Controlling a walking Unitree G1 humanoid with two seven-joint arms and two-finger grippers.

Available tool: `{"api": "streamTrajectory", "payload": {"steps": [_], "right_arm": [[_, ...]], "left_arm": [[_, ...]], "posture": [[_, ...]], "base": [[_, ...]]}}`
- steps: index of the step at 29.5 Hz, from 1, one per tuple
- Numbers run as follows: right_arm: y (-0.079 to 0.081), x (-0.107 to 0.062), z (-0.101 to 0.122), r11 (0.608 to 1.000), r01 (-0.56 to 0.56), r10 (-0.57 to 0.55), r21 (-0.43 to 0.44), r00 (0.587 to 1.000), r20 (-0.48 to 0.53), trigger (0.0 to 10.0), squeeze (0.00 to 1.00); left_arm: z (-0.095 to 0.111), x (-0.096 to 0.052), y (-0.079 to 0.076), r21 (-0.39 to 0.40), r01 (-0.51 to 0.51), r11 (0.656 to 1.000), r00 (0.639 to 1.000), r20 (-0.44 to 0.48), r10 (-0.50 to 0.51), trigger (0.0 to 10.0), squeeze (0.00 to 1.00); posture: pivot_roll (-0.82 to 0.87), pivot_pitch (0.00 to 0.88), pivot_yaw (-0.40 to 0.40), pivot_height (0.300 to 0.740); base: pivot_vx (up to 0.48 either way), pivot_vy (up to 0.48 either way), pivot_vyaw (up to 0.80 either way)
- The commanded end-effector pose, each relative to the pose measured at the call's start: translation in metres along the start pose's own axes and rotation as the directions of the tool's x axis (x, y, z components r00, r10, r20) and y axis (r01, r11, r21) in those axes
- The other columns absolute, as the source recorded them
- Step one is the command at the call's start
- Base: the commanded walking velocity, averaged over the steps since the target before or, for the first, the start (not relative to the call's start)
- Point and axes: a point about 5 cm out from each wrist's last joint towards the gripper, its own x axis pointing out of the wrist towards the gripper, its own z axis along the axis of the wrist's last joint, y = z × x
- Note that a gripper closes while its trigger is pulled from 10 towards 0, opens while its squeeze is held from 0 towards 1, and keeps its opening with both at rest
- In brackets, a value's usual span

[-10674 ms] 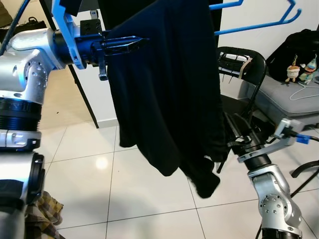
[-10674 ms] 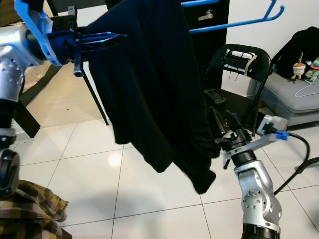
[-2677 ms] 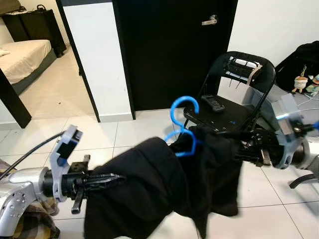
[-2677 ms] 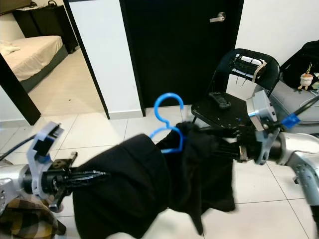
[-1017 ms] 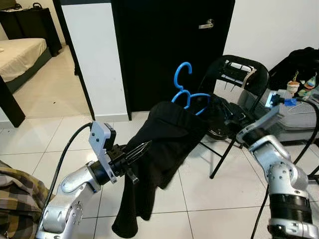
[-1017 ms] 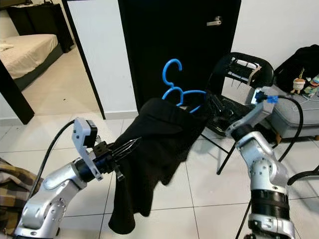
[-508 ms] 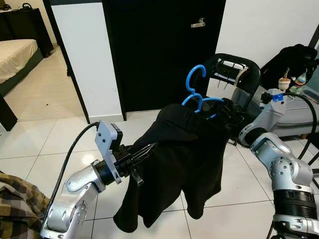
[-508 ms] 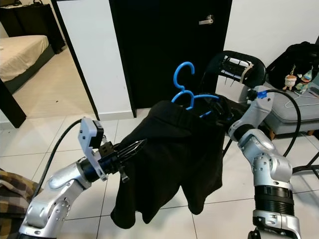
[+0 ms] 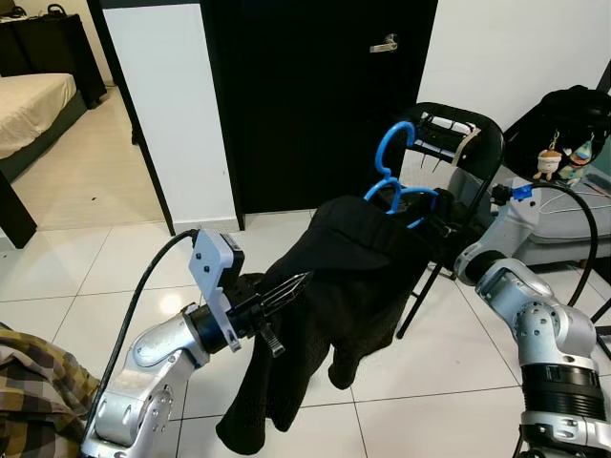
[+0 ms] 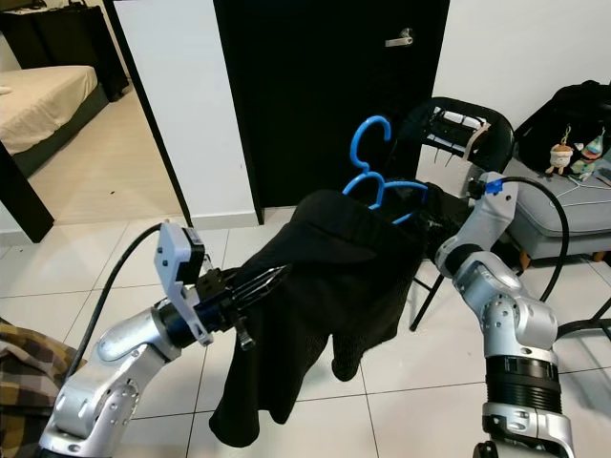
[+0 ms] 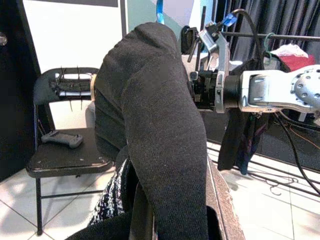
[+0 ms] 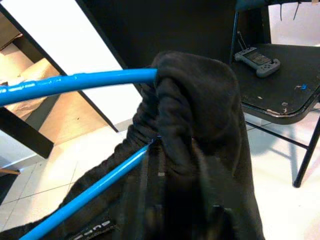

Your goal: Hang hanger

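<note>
A blue hanger [image 9: 393, 160] stands hook up in front of the black door, with a black garment [image 9: 334, 277] draped over it and hanging toward the floor. My left gripper [image 9: 291, 285] holds the garment's left side, its fingers shut on a fold of cloth [image 11: 165, 150] that lies over them. My right gripper [image 9: 435, 218] is at the hanger's right end, mostly buried in the cloth. In the right wrist view the blue hanger bar [image 12: 90, 192] runs in between its fingers, which are shut on it.
A black folding chair [image 9: 465, 134] stands right behind the hanger, with a game controller [image 12: 257, 57] on its seat. A grey sofa with a black bag [image 9: 571, 103] is at the right. Plaid cloth [image 9: 29, 382] lies on the tiled floor at the left. A clothes rack [image 11: 280, 36] shows in the left wrist view.
The hanger with the garment has drifted right, toward the chair, and the garment's hem has swung. Both grippers keep their hold. The camera has shifted a little.
</note>
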Motion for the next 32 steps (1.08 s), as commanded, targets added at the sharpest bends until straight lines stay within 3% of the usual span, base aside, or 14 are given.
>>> {"api": "streamTrajectory", "payload": {"steps": [1, 3, 8, 11, 18, 19, 20, 21, 22, 24, 28, 29, 30, 32], "right_arm": [[-0.004, 0.0, 0.0, 1.0, 0.02, -0.02, 0.007, 1.0, -0.007, 0.0, 0.0], [0.001, -0.001, 0.009, 0.999, -0.033, 0.033, 0.0, 0.997, 0.07, 0.0, 0.0], [0.008, -0.003, 0.017, 0.996, -0.087, 0.088, -0.015, 0.988, 0.127, 0.0, 0.0], [0.022, -0.011, 0.036, 0.978, -0.207, 0.208, -0.033, 0.947, 0.246, 0.0, 0.0], [0.042, -0.019, 0.034, 0.929, -0.345, 0.366, -0.131, 0.908, 0.204, 0.0, 0.0], [0.053, -0.023, 0.03, 0.9, -0.408, 0.432, -0.153, 0.884, 0.179, 0.0, 0.0], [0.053, -0.023, 0.03, 0.9, -0.408, 0.432, -0.153, 0.884, 0.179, 0.0, 0.0], [0.073, -0.032, 0.023, 0.825, -0.532, 0.56, -0.189, 0.816, 0.145, 0.0, 0.0], [0.073, -0.032, 0.023, 0.825, -0.532, 0.56, -0.189, 0.816, 0.145, 0.0, 0.0], [0.085, -0.041, 0.021, 0.758, -0.621, 0.649, -0.201, 0.749, 0.133, 0.0, 0.0], [0.088, -0.043, 0.02, 0.733, -0.648, 0.677, -0.205, 0.725, 0.127, 0.0, 0.0], [0.094, -0.048, 0.017, 0.698, -0.685, 0.713, -0.21, 0.692, 0.11, 0.0, 0.0], [0.094, -0.048, 0.017, 0.698, -0.685, 0.713, -0.21, 0.692, 0.11, 0.0, 0.0], [0.101, -0.055, 0.012, 0.637, -0.74, 0.767, -0.217, 0.637, 0.079, 0.0, 0.0]], "left_arm": [[0.011, 0.005, -0.004, 0.019, 0.023, 1.0, 0.998, 0.061, -0.024, 10.0, 0.0], [0.007, 0.005, -0.005, 0.014, 0.025, 1.0, 0.999, 0.048, -0.026, 10.0, 0.0], [0.003, 0.004, -0.005, 0.011, 0.023, 1.0, 0.999, 0.034, -0.023, 10.0, 0.0], [-0.005, 0.003, -0.005, 0.017, 0.01, 1.0, 1.0, -0.002, -0.01, 10.0, 0.0], [-0.01, 0.003, -0.006, 0.025, 0.001, 1.0, 1.0, -0.028, -0.001, 10.0, 0.0], [-0.011, 0.005, -0.006, 0.027, -0.001, 1.0, 1.0, -0.03, 0.002, 10.0, 0.0], [-0.011, 0.005, -0.006, 0.027, -0.001, 1.0, 1.0, -0.03, 0.002, 10.0, 0.0], [-0.013, 0.007, -0.007, 0.032, -0.017, 0.999, 0.999, -0.03, 0.018, 10.0, 0.0], [-0.013, 0.007, -0.007, 0.032, -0.017, 0.999, 0.999, -0.03, 0.018, 10.0, 0.0], [-0.014, 0.008, -0.006, 0.039, -0.034, 0.999, 0.999, -0.035, 0.036, 10.0, 0.0], [-0.015, 0.008, -0.006, 0.039, -0.039, 0.998, 0.999, -0.035, 0.04, 10.0, 0.0], [-0.015, 0.008, -0.006, 0.041, -0.043, 0.998, 0.998, -0.036, 0.044, 10.0, 0.0], [-0.015, 0.008, -0.006, 0.041, -0.043, 0.998, 0.998, -0.036, 0.044, 10.0, 0.0], [-0.015, 0.008, -0.005, 0.045, -0.049, 0.998, 0.998, -0.032, 0.051, 10.0, 0.0]], "posture": [[-0.05, 0.0, 0.007, 0.74], [-0.05, 0.0, 0.007, 0.74], [-0.06, 0.0, 0.01, 0.74], [-0.06, 0.0, 0.013, 0.74], [-0.06, 0.0, 0.016, 0.74], [-0.06, 0.0, 0.018, 0.74], [-0.06, 0.0, 0.018, 0.74], [-0.07, 0.0, 0.018, 0.74], [-0.07, 0.0, 0.018, 0.74], [-0.07, 0.0, 0.019, 0.74], [-0.07, 0.0, 0.019, 0.74], [-0.07, 0.0, 0.019, 0.74], [-0.07, 0.0, 0.019, 0.74], [-0.07, 0.0, 0.016, 0.74]], "base": [[0.0, 0.0, 0.0], [0.0, 0.0, 0.0], [0.0, 0.0, 0.0], [0.0, 0.0, 0.0], [0.0, 0.0, 0.0], [0.0, 0.0, 0.0], [0.0, 0.0, 0.0], [0.0, 0.0, 0.0], [0.0, 0.0, 0.0], [0.0, 0.0, 0.0], [0.0, 0.0, 0.0], [0.0, 0.0, 0.0], [0.0, 0.0, 0.0], [0.0, 0.0, 0.0]]}}
